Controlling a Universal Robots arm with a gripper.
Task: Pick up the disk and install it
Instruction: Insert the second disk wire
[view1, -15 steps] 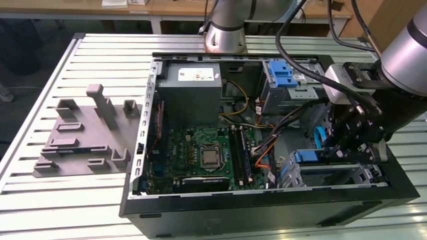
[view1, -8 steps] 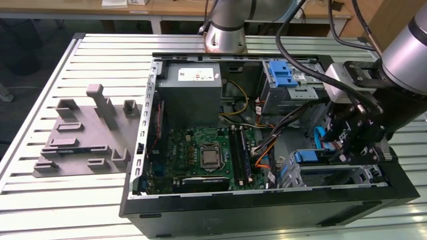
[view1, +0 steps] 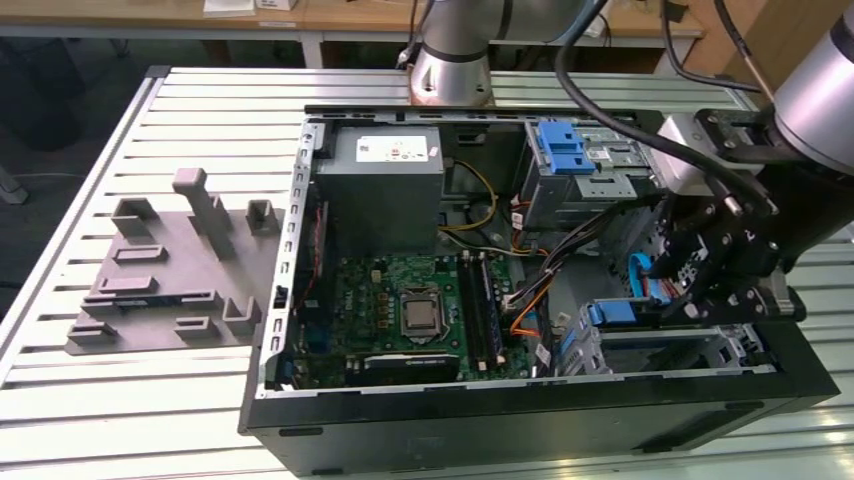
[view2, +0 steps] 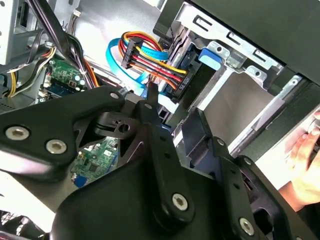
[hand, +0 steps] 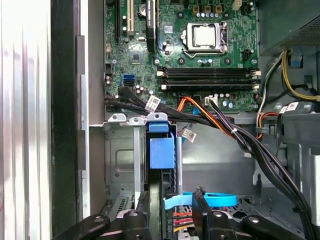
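The disk (hand: 162, 150) stands on edge in the lower metal drive cage (hand: 120, 160), and its blue rail shows at the end nearest the motherboard. My gripper (hand: 176, 205) is part open around the disk, one finger by each face of its near end. A light blue data cable (hand: 220, 199) crosses just behind the fingertips. In the second wrist view the gripper (view2: 174, 107) sits at the mouth of the cage (view2: 240, 60), next to a bundle of red, yellow and orange power wires (view2: 150, 55). In the exterior view the gripper (view1: 674, 300) hangs over the cage (view1: 694, 350) at the case's lower right, by the disk's blue end (view1: 614, 312).
The open computer case lies on a slatted metal table (view1: 80, 400). Inside it are the motherboard (view1: 414, 300), a grey power-supply box (view1: 387, 190) and an upper cage with a blue latch (view1: 574, 160). A grey fixture (view1: 174, 270) stands on the exterior view's left. A person's hand (view2: 305, 160) is beside the case.
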